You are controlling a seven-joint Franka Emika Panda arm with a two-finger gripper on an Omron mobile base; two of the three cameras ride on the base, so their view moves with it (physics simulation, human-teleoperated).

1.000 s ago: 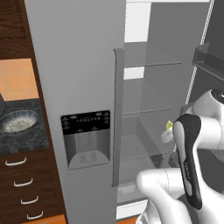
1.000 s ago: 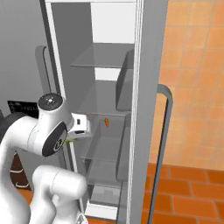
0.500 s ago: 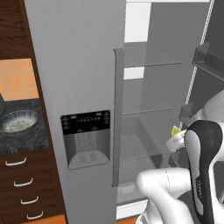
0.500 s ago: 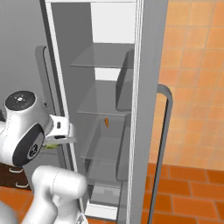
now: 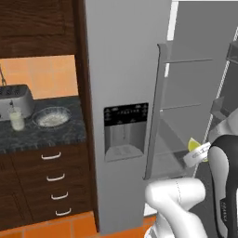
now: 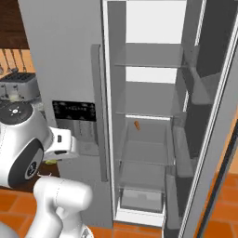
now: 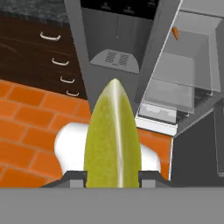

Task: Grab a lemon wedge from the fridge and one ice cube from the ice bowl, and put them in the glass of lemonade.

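Left base view: your dark-wood kitchen's black counter (image 5: 42, 135) carries the small clear glass of lemonade (image 5: 16, 119) beside the shallow grey ice bowl (image 5: 51, 116), left of the tall grey fridge (image 5: 125, 69).

Right base view: the fridge door stands open.

Hand view: the gripper (image 7: 113, 177) clamps the yellow lemon wedge (image 7: 113, 135). You've done the fetching; dropping it in and the ice cube remain.

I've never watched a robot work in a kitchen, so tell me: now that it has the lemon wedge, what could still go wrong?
The wedge is small and sits pinched between the fingers, so it might slip out and fall to the floor on the way. The glass is narrow and stands close to the toaster and ice bowl, so the drop could miss it. The fridge door hangs open beside the arm and could be bumped.
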